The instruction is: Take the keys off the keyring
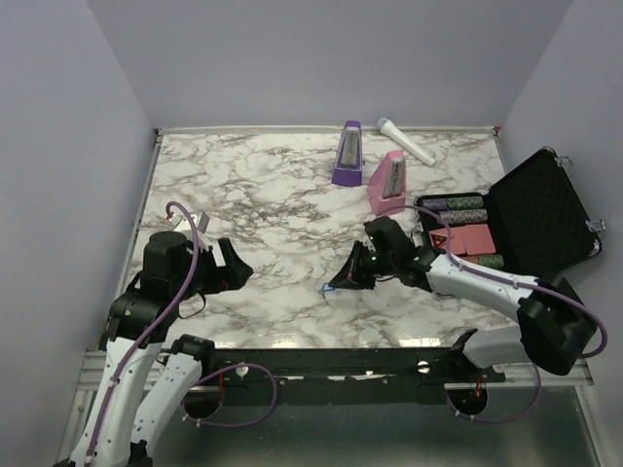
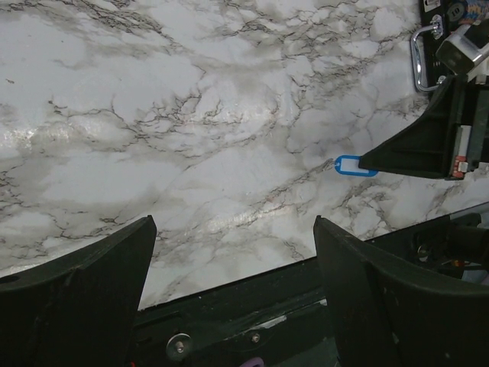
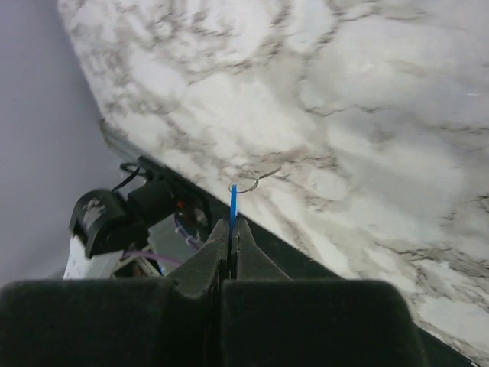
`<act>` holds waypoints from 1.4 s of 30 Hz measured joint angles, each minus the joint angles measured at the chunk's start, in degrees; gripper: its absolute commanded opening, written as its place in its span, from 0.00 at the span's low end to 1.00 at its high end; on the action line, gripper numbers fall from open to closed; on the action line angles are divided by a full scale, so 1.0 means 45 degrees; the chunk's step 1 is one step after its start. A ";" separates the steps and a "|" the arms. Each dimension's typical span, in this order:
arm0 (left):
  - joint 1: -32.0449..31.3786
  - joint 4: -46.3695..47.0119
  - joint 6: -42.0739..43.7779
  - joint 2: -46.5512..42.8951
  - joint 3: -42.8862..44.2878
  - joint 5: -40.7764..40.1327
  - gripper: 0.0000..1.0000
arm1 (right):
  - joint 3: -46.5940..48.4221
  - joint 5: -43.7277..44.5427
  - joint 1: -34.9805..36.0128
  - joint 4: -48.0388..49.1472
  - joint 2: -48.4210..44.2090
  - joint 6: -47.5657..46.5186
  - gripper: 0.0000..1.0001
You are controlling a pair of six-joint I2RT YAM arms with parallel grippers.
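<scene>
light: bright, even | glare: table (image 1: 292,336) near edge | focus: right wrist view soft

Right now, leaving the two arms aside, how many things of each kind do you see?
Metronomes: 2, the purple metronome, the pink metronome
White microphone: 1
Open black case: 1
Blue key tag: 1
Total: 5

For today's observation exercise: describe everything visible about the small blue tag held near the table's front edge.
The blue key tag is a tiny, flat, bright-blue oval, plastic-looking, with a pale centre window. The right claw is shut on one end, pinching its flat faces. A thin metal ring sits at its free end. It is low over the marble table; contact cannot be told.
</scene>
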 measured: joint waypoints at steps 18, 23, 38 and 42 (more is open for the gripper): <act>0.0000 -0.0015 -0.0107 -0.1137 0.2511 0.1146 0.93 | 0.3886 -0.4099 0.0000 -0.0913 -0.1953 -0.3016 0.01; 0.0000 0.0952 -0.0330 -0.1865 0.2531 0.2234 0.93 | 0.4930 -0.4794 0.0010 -0.1384 -0.1953 -0.3245 0.01; 0.0000 0.5532 -0.1263 -0.2832 0.0695 0.4391 0.86 | 0.6975 -0.5178 0.0083 -0.2186 -0.1953 -0.3274 0.01; 0.0000 0.6484 -0.1277 -0.2788 0.0685 0.4925 0.80 | 0.7135 -0.5158 0.0087 -0.2307 -0.1953 -0.3249 0.01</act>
